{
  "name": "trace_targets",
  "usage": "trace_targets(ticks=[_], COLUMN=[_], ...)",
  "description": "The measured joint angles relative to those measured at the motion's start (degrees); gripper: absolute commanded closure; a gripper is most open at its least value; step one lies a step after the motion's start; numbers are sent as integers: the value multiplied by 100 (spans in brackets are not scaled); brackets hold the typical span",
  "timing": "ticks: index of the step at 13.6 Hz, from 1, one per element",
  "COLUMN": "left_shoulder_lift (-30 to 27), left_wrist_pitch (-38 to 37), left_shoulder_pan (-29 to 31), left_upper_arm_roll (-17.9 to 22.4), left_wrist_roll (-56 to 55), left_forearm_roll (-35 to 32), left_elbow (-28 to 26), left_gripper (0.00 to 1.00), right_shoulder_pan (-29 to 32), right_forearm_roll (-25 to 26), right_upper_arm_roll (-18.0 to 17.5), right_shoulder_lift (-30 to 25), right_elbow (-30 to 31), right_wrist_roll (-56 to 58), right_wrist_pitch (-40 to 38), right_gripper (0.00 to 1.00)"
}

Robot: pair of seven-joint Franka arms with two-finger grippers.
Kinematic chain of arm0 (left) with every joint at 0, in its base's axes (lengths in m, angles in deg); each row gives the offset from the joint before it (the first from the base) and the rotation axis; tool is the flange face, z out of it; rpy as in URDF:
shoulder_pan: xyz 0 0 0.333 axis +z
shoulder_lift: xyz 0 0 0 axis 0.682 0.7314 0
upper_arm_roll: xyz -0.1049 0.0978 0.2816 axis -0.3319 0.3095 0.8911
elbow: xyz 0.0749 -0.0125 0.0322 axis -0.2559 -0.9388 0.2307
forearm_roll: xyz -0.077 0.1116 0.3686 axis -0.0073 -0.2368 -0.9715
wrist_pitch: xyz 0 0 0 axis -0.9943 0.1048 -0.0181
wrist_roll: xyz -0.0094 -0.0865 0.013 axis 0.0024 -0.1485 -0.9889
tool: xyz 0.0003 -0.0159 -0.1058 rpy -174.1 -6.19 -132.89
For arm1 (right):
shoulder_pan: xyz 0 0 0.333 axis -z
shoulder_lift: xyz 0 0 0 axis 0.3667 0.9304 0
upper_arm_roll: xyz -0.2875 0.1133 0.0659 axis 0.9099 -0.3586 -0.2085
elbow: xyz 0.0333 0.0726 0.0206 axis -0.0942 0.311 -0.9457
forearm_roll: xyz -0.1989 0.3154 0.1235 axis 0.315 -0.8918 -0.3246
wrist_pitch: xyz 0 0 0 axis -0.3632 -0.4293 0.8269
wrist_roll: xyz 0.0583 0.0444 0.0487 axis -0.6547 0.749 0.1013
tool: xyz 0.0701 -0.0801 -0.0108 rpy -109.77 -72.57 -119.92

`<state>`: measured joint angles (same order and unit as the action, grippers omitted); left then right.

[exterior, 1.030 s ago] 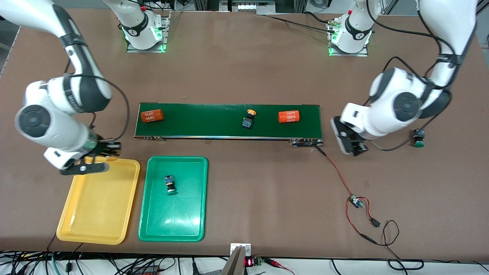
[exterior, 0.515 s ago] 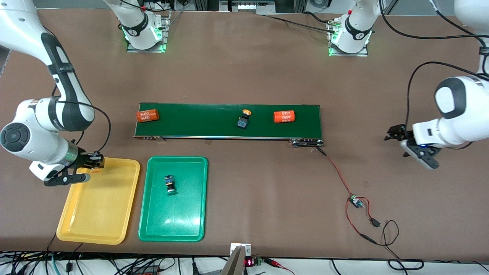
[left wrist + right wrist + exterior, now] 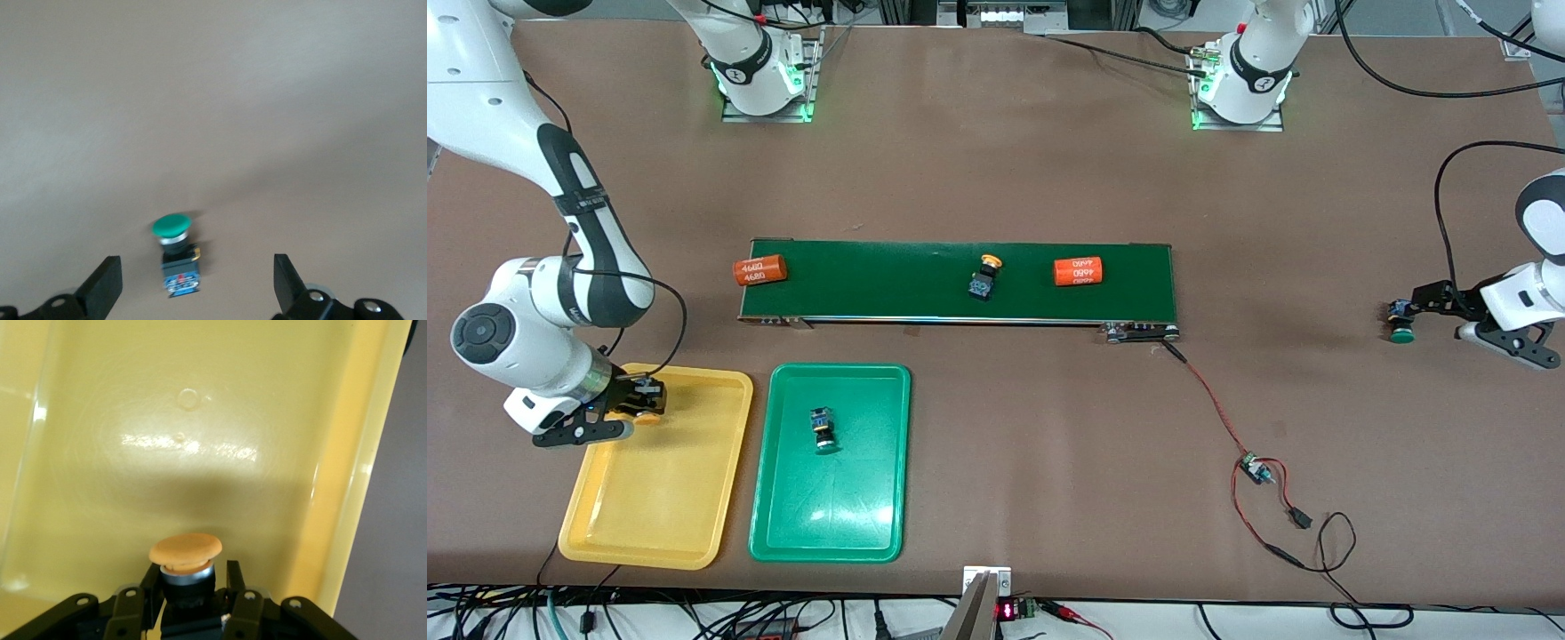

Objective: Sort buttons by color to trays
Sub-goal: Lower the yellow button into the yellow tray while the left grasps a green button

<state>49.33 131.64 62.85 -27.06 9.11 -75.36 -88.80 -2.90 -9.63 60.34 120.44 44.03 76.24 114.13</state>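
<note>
My right gripper (image 3: pixel 643 402) is shut on a yellow-orange button (image 3: pixel 185 550), cap pointing away from the wrist. It hangs low over the yellow tray (image 3: pixel 658 498), at the tray's end closest to the belt. My left gripper (image 3: pixel 1410 311) is open over a green button (image 3: pixel 177 250) that lies on the bare table at the left arm's end. Its fingers (image 3: pixel 103 287) stand wide on either side without touching it. Another green button (image 3: pixel 823 429) lies in the green tray (image 3: pixel 871 507). A second yellow-orange button (image 3: pixel 983 276) rides on the belt.
The dark-green conveyor belt (image 3: pixel 889 289) crosses the middle of the table and carries two orange "4680" cylinders (image 3: pixel 759 269) (image 3: pixel 1078 271). A red-and-black wire with a small board (image 3: pixel 1254 468) trails from the belt's end toward the front camera.
The left arm swung out to the table's end and now straddles the green button. The right gripper shifted along the yellow tray's end. The belt's load slid toward the right arm's end.
</note>
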Motion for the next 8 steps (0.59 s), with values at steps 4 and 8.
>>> trace_targets(ticks=[4,8], left_shoulder_lift=[418,883], left_wrist_pitch=[586,974], left_shoulder_pan=[-7,-12], left_upper_arm_roll=[179,266], left_wrist_roll=[-1056,-1187], left_forearm_roll=[0,0], left_elbow=[-381,-447], left_gripper=[0,36], right_shoulder_pan=[1,0], right_forearm_roll=[6,5], right_upper_arm_roll=[94,97], right_shoulder_lift=[183,190], right_elbow=[-22,-46], right_wrist_roll=[9,9], right_wrist_pitch=[232,238], right_gripper=[18,2])
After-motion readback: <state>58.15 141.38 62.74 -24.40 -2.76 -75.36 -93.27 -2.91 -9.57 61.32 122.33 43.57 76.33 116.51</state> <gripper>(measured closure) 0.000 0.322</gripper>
